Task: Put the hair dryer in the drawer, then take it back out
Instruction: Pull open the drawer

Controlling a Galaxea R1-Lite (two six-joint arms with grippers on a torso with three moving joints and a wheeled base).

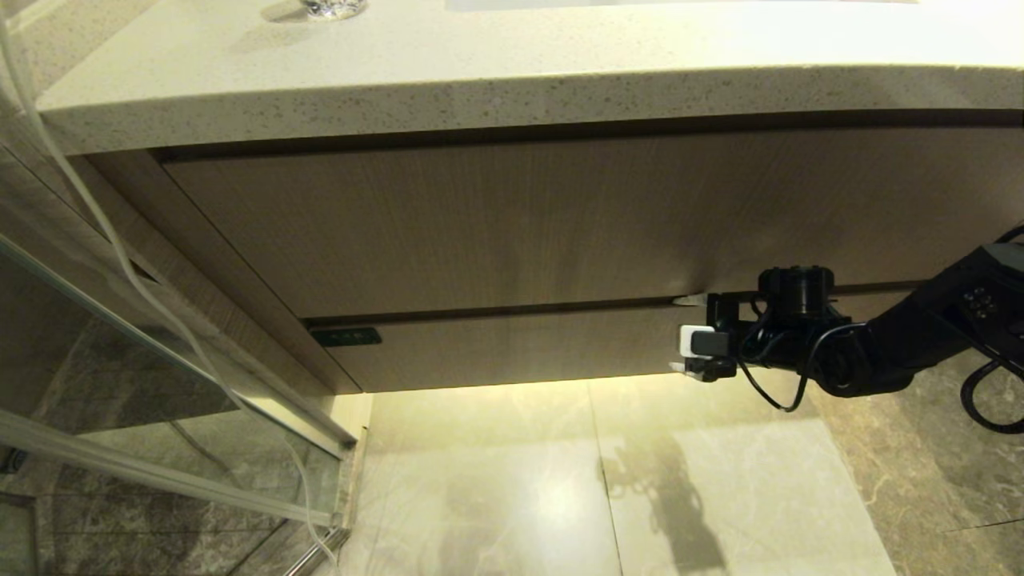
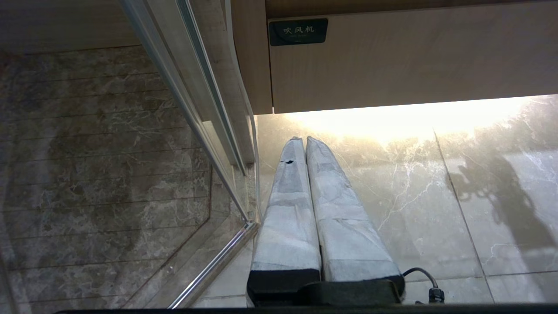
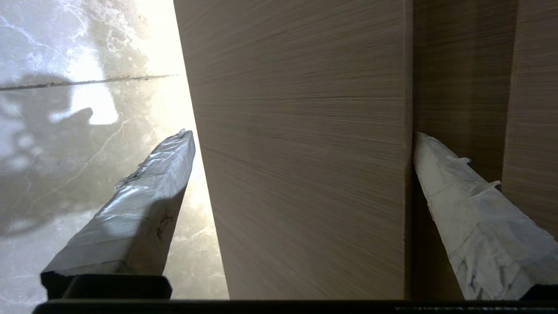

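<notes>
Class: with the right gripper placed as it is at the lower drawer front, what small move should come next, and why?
Probably close the right gripper on the drawer front. Its open fingers already straddle the closed narrow strip, one in the gap above, one below; no hair dryer is visible.

The right tool point(image 1: 680, 334) (fingers spread wide) straddles the closed drawer point(image 1: 512, 348) front below the countertop point(image 1: 512, 88).

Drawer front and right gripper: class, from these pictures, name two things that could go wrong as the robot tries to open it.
1. The right gripper straddles the handleless drawer front, one finger in the narrow gap above it; the smooth wood may let the fingers slip.
2. The hair dryer isn't visible anywhere, so its location remains uncertain.
</notes>
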